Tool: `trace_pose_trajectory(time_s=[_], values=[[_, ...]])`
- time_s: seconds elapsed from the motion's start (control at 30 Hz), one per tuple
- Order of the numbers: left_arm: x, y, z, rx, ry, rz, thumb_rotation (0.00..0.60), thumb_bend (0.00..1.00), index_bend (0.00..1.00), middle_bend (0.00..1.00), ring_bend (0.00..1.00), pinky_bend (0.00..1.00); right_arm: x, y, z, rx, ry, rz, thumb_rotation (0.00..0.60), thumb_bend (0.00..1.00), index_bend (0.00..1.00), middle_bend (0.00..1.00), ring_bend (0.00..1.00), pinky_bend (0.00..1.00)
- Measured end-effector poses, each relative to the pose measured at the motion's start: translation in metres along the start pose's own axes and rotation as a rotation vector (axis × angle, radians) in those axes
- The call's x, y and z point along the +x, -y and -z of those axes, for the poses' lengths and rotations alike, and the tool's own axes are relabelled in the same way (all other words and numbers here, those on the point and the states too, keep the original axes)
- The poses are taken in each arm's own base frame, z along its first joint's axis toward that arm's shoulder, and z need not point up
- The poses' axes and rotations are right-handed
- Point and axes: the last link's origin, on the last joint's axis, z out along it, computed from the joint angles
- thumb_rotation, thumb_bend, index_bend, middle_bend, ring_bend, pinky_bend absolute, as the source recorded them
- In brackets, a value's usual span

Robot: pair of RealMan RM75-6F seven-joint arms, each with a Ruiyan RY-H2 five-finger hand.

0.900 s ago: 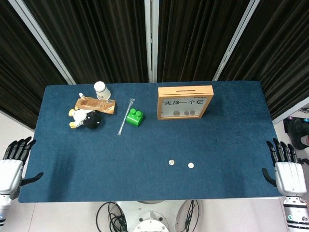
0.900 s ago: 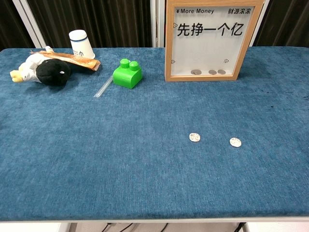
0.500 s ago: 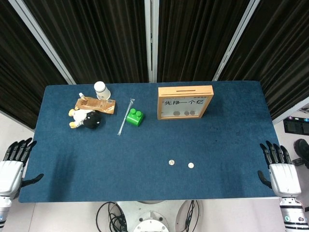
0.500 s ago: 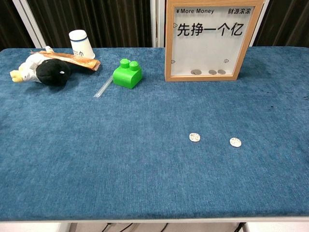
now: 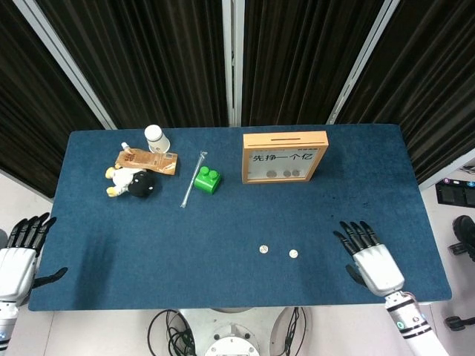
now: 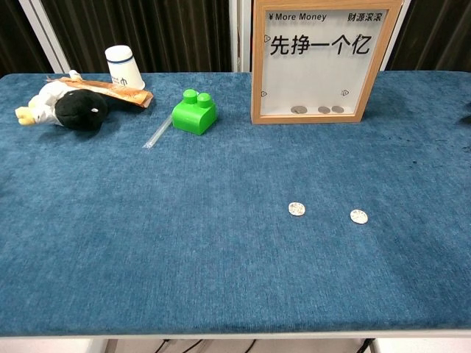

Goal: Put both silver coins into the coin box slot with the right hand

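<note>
Robot hands apparently only overhead

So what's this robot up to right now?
It is about to pick up two silver coins lying on the blue table. Its right hand hovers open beside them, holding nothing. The wooden coin box stands further back. The left hand waits open at the table's edge.

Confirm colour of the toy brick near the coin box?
Bright green brick, clearest in the chest view.
</note>
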Motion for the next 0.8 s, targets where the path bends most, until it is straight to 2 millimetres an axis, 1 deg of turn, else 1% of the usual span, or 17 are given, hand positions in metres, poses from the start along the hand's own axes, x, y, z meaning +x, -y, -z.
trace_pose_trajectory(time_s=[0.2, 0.3, 0.43, 0.6, 0.8], values=[[-0.001, 0.003, 0.0, 0.006, 0.003, -0.001, 0.6, 0.08, 0.06, 0.01, 0.0, 0.0, -0.025, 0.034, -0.029, 0.095, 0.068, 0.0, 0.6, 0.3, 0.25, 0.0, 0.0, 0.0], [0.0, 0.005, 0.0, 0.012, 0.002, 0.002, 0.6, 0.08, 0.06, 0.01, 0.0, 0.0, -0.034, 0.042, -0.039, 0.115, 0.083, 0.007, 0.6, 0.3, 0.28, 0.0, 0.0, 0.0], [-0.001, 0.008, 0.001, 0.015, 0.007, 0.002, 0.6, 0.08, 0.06, 0.01, 0.0, 0.0, -0.042, 0.045, -0.05, 0.114, 0.08, 0.021, 0.6, 0.3, 0.29, 0.0, 0.0, 0.0], [-0.001, 0.011, 0.0, 0.015, 0.007, 0.001, 0.6, 0.08, 0.06, 0.01, 0.0, 0.0, -0.051, 0.048, -0.061, 0.113, 0.079, -0.009, 0.6, 0.3, 0.29, 0.0, 0.0, 0.0], [-0.001, 0.012, -0.001, 0.015, 0.008, 0.004, 0.6, 0.08, 0.06, 0.01, 0.0, 0.0, -0.06, 0.055, -0.069, 0.125, 0.091, -0.024, 0.6, 0.3, 0.31, 0.0, 0.0, 0.0]])
